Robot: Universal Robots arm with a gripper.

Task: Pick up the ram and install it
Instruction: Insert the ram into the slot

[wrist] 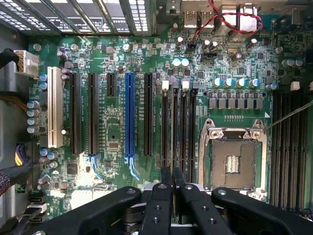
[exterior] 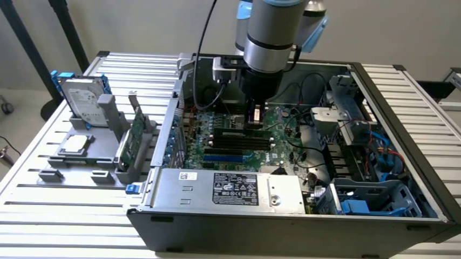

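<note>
End effector (exterior: 253, 123) just over ram (exterior: 232, 131)

Nothing can be read. The black label (exterior: 234, 189) on the power supply (exterior: 284, 191) and the hard drive (exterior: 79, 97) sticker carry print too small to make out.

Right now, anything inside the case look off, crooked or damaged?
Nothing broken or askew. One oddity: the CPU socket looks bare, no cooler on it. The gripper hangs shut above the black memory slots.
</note>
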